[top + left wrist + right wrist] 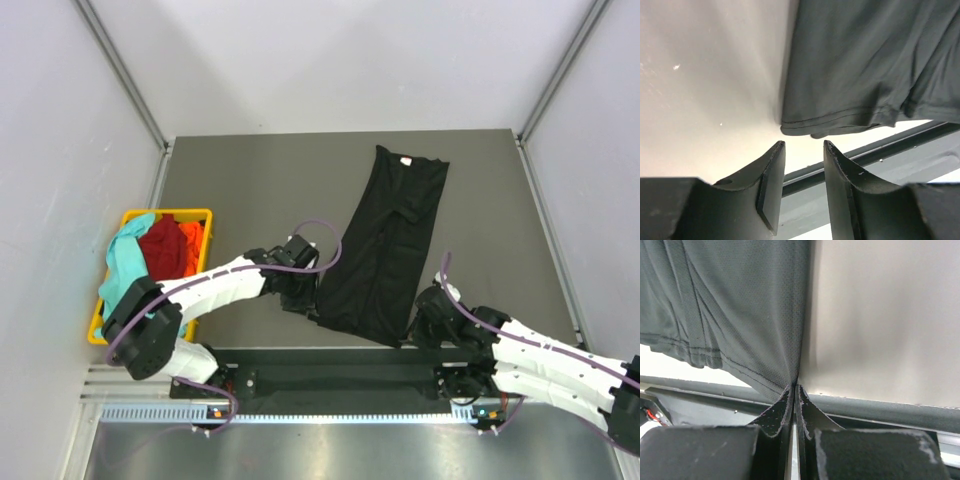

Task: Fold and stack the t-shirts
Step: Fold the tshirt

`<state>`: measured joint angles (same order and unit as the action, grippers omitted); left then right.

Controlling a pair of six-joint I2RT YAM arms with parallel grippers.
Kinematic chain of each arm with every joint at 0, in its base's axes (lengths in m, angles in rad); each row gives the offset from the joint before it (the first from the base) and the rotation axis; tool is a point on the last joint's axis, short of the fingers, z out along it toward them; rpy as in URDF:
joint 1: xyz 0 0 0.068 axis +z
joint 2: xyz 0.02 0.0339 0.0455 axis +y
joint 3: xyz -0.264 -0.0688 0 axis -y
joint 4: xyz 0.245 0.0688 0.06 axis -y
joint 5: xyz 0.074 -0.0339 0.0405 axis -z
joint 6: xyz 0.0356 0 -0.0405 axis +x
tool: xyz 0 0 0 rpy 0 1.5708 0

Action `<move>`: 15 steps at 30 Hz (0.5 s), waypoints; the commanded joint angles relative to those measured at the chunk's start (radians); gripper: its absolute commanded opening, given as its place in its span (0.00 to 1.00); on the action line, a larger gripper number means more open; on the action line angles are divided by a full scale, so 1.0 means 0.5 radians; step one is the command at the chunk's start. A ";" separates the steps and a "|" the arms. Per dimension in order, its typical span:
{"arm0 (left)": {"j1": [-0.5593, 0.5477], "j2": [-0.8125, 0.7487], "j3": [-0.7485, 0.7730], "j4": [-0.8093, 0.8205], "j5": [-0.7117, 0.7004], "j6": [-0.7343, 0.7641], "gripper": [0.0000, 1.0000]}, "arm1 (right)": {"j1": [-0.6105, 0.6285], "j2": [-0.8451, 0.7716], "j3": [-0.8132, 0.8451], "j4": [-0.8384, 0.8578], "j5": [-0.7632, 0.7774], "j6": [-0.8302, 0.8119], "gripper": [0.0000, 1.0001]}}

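- We saw the right gripper (795, 390) pressed together on the black shirt (740, 300), with thin cloth pinched between its tips at the near right corner of the hem (700, 357).
- The left gripper (804, 145) stood spread with nothing between its jaws. The other hem corner lay just ahead of the tips, flat on the table (705, 75), and as far as we could tell it was not touched.
- The black shirt lay as a long narrow band down the middle of the table. Its white label (406, 160) was at the far end, and its hem was at the near edge, between the two grippers.
- We judged the cloth to be light, thin and limp. It would likely sag from any pinch, keep no shape of its own and slide easily over the smooth table. It was not fragile, though it looked prone to wrinkling and bunching.
- The band seemed to be several layers thick, so we thought a shallow pinch might catch only the top layer and let the rest fall away.
- We judged the two hem corners the best places to hold, one per gripper, so the edge would stay taut when lifted. The left jaws would need to go low enough to slip one finger under the corner.
- Farther out, the teal shirt (125, 265), red shirt (165, 245) and orange shirt (192, 240) were heaped in the yellow basket (205, 213) at the left of the table, well apart from the black one. The teal shirt spilled over the rim.
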<state>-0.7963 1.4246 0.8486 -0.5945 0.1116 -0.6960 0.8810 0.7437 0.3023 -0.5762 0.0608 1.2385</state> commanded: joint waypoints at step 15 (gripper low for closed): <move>0.046 0.084 -0.148 0.223 0.074 0.045 0.40 | -0.004 0.001 0.049 -0.016 0.038 -0.047 0.00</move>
<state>-0.7765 1.4673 0.7776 -0.5220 0.1658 -0.6842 0.8810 0.7418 0.3023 -0.5922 0.0658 1.2304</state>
